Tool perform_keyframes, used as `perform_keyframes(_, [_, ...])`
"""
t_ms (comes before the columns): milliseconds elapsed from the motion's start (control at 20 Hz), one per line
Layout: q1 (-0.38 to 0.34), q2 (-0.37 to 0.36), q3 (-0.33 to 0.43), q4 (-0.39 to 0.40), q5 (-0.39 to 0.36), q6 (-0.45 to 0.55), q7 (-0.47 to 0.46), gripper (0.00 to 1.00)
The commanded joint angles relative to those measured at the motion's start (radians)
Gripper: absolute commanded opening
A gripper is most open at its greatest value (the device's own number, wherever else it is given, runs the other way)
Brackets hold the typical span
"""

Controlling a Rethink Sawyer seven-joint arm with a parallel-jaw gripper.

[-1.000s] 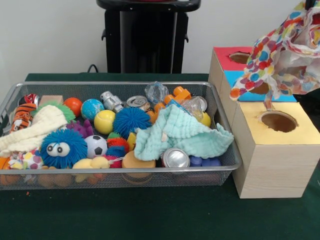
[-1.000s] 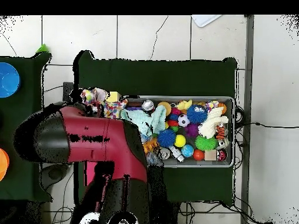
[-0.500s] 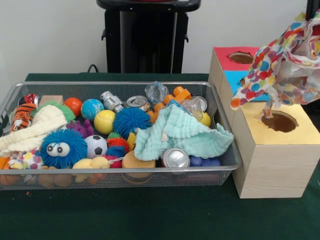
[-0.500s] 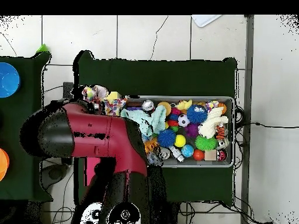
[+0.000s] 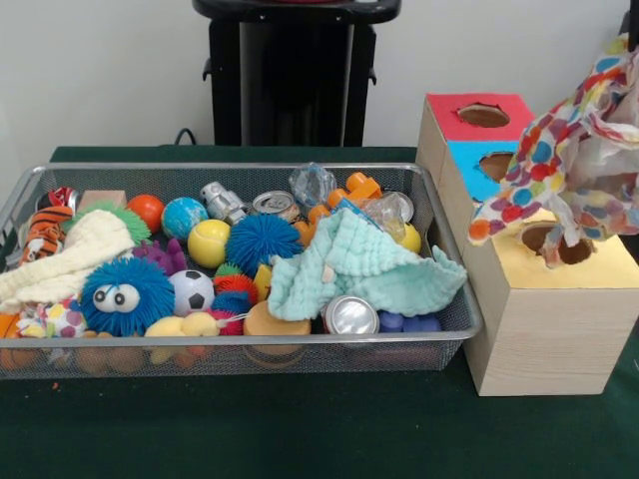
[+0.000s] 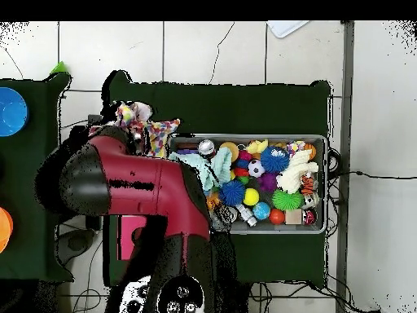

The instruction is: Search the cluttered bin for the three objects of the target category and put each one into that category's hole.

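Observation:
The white polka-dot cloth (image 5: 574, 160) hangs in the air at the right edge, over the pale wood-grain box (image 5: 544, 329). Its lower tip reaches the round hole (image 5: 577, 251) in the yellow panel and covers part of it. My gripper holds the cloth from above but is mostly out of view. In the overhead view my red arm (image 6: 138, 183) covers the boxes, and the cloth (image 6: 151, 130) shows beyond it. The mint-green waffle cloth (image 5: 364, 264) and the cream knitted cloth (image 5: 70, 254) lie in the wire-mesh bin (image 5: 250, 340).
The blue-panelled hole (image 5: 496, 165) and the red-panelled hole (image 5: 483, 115) sit behind the yellow one. The bin holds fuzzy balls, small balls, shiny cans (image 5: 350, 315) and toys. The black pedestal (image 5: 295, 70) stands behind the bin.
The polka-dot cloth has moved only a little, and is still over the yellow panel. Its tip still hangs at the hole. The bin's contents have not moved.

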Motion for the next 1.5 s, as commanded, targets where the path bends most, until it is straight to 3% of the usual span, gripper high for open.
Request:
perform_keyframes(50, [-0.053,0.050,0.118,0.168,0.032,-0.091,0.183,0.00])
perform_keyframes(550, [-0.080,0.059,0.155,0.219,0.025,-0.167,0.192,0.00])
perform_keyframes(1150, [-0.066,0.055,0.148,0.250,0.054,-0.123,0.226,0.00])
perform_keyframes(1500, [-0.059,0.053,0.169,0.298,0.097,-0.157,0.257,0.00])
